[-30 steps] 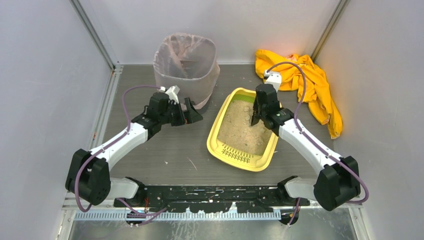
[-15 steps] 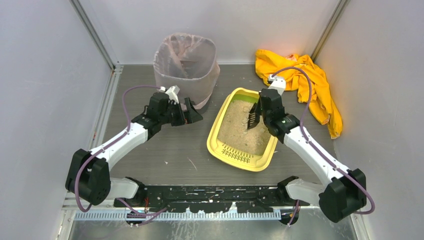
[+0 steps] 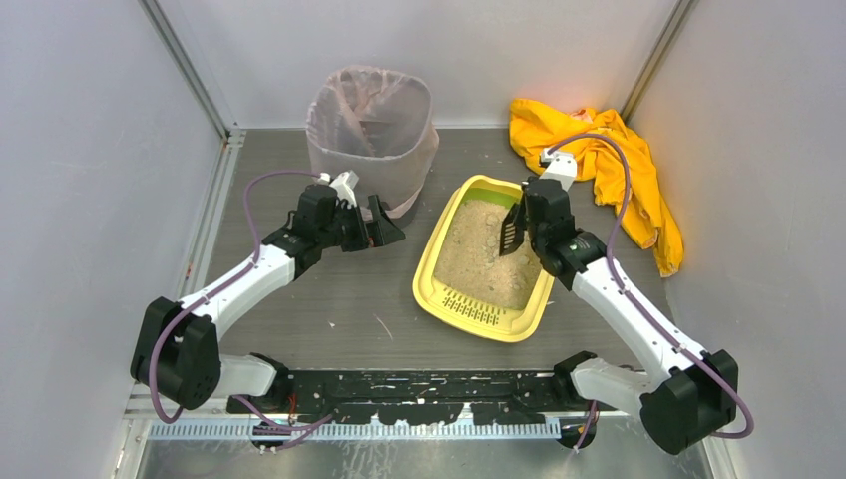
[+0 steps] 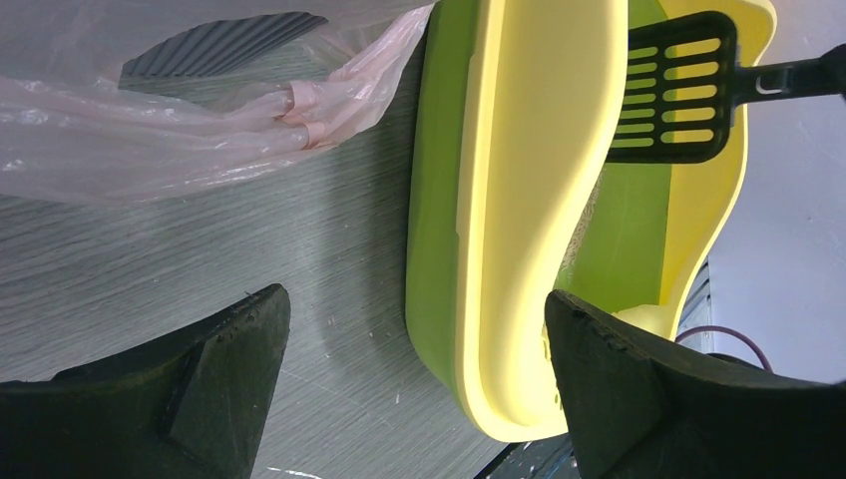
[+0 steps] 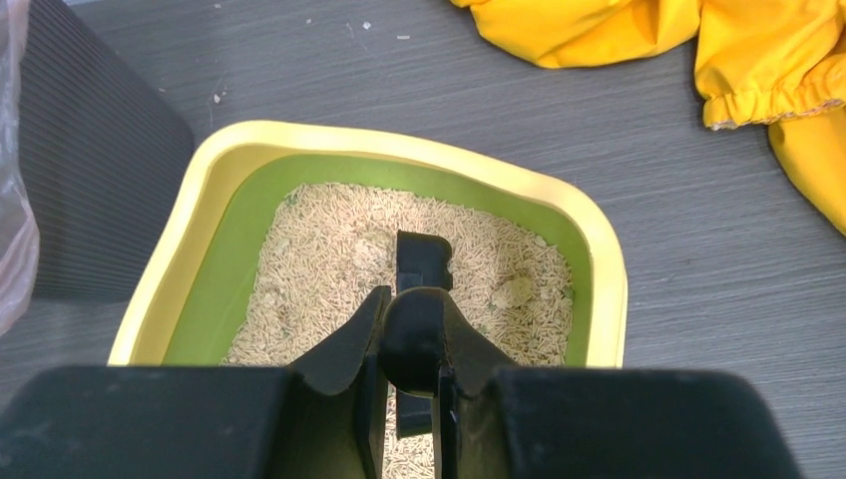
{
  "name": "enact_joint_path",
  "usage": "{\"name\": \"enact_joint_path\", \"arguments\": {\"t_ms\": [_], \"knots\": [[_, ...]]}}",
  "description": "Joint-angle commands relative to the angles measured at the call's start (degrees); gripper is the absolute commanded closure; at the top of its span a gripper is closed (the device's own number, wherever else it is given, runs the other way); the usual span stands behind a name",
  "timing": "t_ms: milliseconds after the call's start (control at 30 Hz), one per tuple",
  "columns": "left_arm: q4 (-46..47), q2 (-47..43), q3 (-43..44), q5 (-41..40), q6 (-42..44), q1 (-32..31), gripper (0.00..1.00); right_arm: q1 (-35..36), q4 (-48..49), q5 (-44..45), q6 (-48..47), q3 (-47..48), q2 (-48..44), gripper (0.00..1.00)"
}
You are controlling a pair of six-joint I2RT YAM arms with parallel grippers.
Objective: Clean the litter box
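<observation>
While the left jaws gape empty, the right jaws clamp a black scoop (image 4: pixel 678 90) over the litter box (image 3: pixel 430 264).

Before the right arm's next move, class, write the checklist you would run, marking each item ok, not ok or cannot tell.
1. Right hand shut on scoop handle: ok.
2. Scoop above the litter box, inside its rim: ok.
3. Scoop slots clear: ok.
4. Litter free of clumps: not ok.
5. Left hand open, apart from the box: ok.
6. Bin bag mouth open: ok.
</observation>
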Motion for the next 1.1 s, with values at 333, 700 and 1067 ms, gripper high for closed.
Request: {"name": "enact_joint_path", "arguments": {"t_ms": [333,700,1067], "knots": [[2.66,0.41,0.61,1.34,0.29,0.25,0.02,0.37,6.70,-3.81,3.51,-3.55,3.48,0.99],[2.64,0.61,0.56,1.39,0.40,0.25,0.02,-2.50,18.32,-8.77,9.12,-6.94,6.22,0.99],[2.77,0.91,0.60,1.77,0.32,0.25,0.02,-5.86,24.83,-19.41,16.53,-11.07,6.98,0.99]]}}
